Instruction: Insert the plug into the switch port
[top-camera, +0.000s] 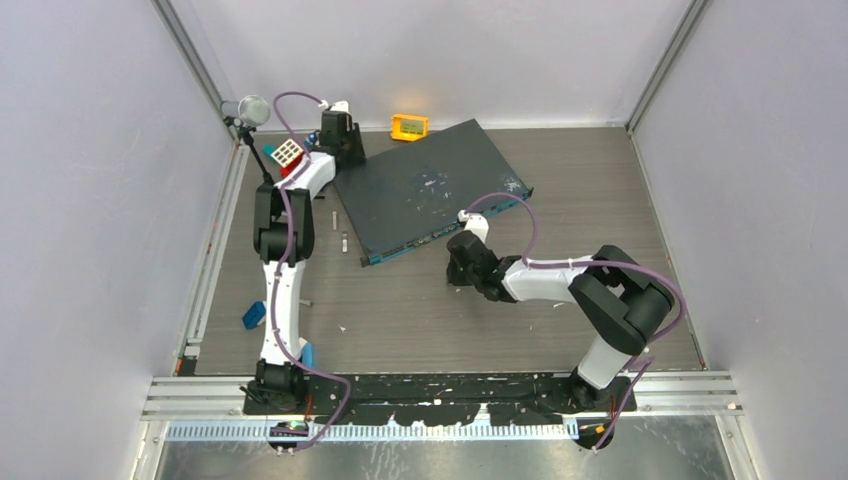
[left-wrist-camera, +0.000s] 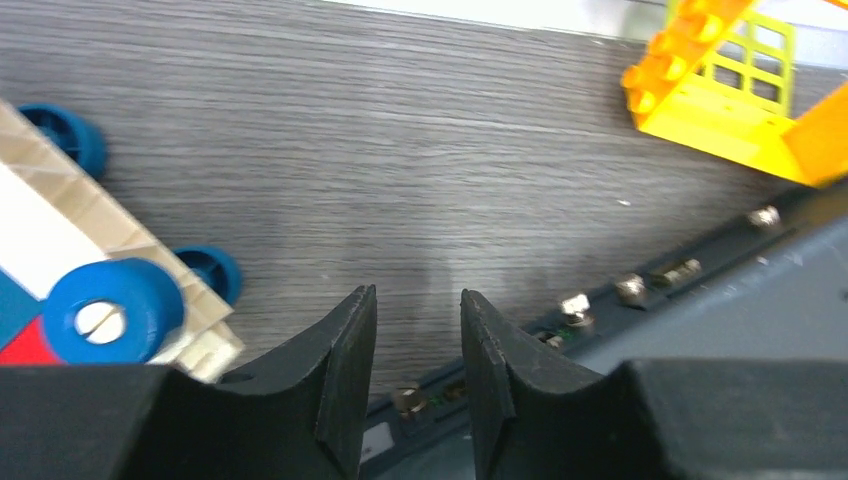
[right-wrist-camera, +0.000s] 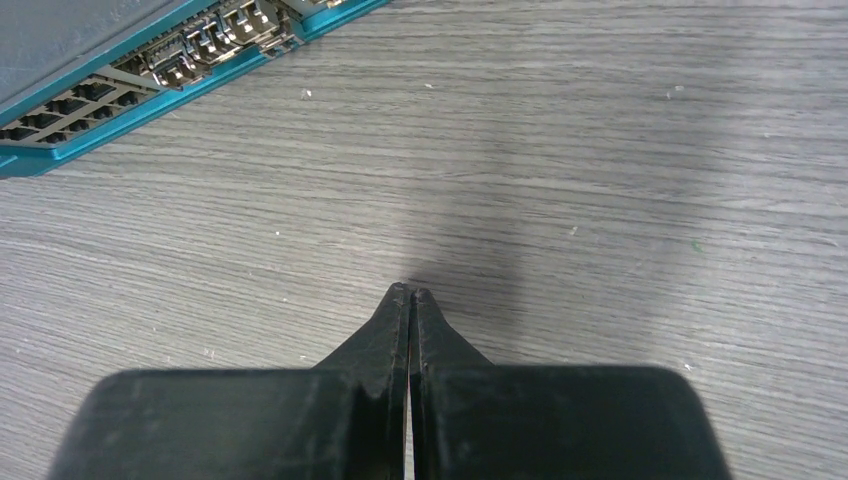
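Right wrist view: my right gripper (right-wrist-camera: 410, 292) is pressed shut on nothing, its tips over the wood-grain table (right-wrist-camera: 600, 200). Just beyond, up and to the left, runs the teal front face (right-wrist-camera: 60, 150) with its row of sockets, the switch port (right-wrist-camera: 200, 45) among them. From above, the dark-grey box (top-camera: 430, 190) lies slanted mid-table. At its far-left edge my left gripper (left-wrist-camera: 418, 295) hovers, jaws parted, holding nothing. The orange-yellow box (top-camera: 409, 126) sits beyond. I cannot make out the plug.
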